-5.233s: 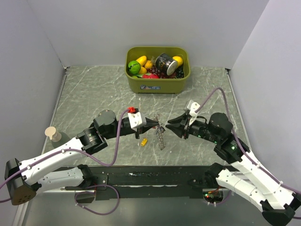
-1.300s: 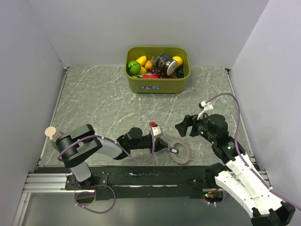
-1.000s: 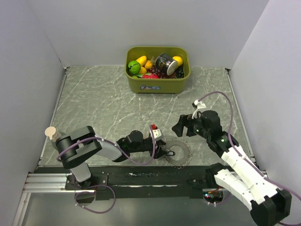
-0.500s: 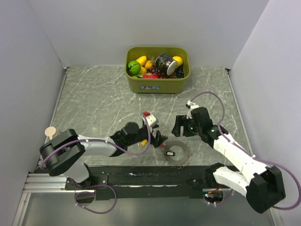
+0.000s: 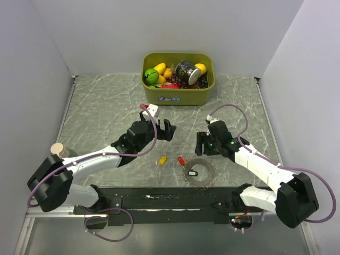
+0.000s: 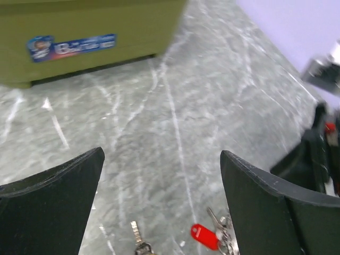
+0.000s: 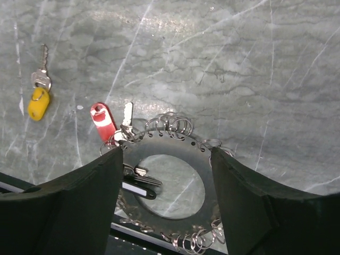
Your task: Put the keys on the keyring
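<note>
You had the right claw (image 7: 166,154) above the worktop just behind the keyring (image 5: 201,171), jaws wide, both fingers behind it and, as far as the wrist view showed, not closed on it. The keyring lay flat on the worktop (image 5: 106,111). A black-tagged key (image 5: 192,172) sat inside its opening, and a red key (image 5: 181,160) touched its rim on the left-arm side; you could not tell whether either was threaded. The yellow key (image 5: 162,159) lay loose, further out on that same side, near but apart from the keyring, its blade pointing away from the near edge. Your left claw (image 5: 169,129) was empty and wide open, beyond the keyring toward the back. It was judged the nearer claw to the yellow key.
</note>
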Tool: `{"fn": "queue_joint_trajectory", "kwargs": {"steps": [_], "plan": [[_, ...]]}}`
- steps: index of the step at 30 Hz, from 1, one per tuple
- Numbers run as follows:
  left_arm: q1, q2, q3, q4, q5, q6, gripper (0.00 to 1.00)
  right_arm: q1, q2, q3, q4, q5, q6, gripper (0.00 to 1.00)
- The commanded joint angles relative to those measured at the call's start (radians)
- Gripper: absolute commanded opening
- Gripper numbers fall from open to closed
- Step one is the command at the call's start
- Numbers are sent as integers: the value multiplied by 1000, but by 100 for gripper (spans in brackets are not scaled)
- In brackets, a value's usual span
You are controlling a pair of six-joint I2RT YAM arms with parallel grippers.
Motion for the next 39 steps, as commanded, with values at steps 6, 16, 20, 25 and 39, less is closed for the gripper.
{"fn": "queue_joint_trajectory", "kwargs": {"steps": [6,16,20,25,39], "plan": [[31,133,81,-74,276,-30,96,37,9,15,-17,13,66,62],[32,359,229,-101,635,-27,99,78,55,-31,58,-48,121,53],[32,354,224,-111,626,-19,99,85,89,-26,68,-62,123,44],[32,357,213,-105,652,-16,99,94,132,-34,75,-65,122,26],[32,566,219,22,887,-38,59,94,236,-71,41,-37,141,0]]}}
